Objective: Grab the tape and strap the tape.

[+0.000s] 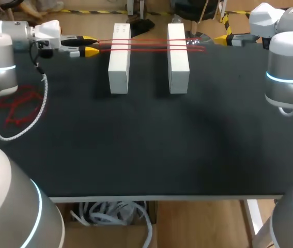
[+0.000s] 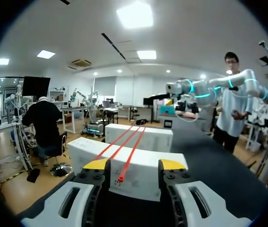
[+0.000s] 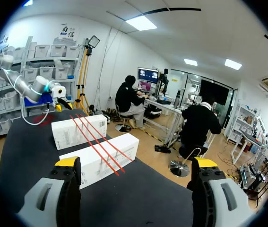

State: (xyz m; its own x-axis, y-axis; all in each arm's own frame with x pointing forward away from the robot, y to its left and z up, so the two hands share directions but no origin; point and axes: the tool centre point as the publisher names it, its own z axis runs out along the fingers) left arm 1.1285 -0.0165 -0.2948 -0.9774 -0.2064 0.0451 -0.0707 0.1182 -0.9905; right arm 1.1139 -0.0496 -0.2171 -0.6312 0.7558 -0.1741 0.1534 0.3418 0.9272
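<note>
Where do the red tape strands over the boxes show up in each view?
Head view: the red tape strands cross both white boxes near the table's far edge, starting at the left gripper.
Left wrist view: strands lead ahead from between that gripper's open fingers.
Right wrist view: strands lie ahead of the right gripper.
Shared landmark: the two white boxes.

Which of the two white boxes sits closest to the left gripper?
The left box, just ahead of the left gripper; the other box lies beyond it, farther to the right.
</note>
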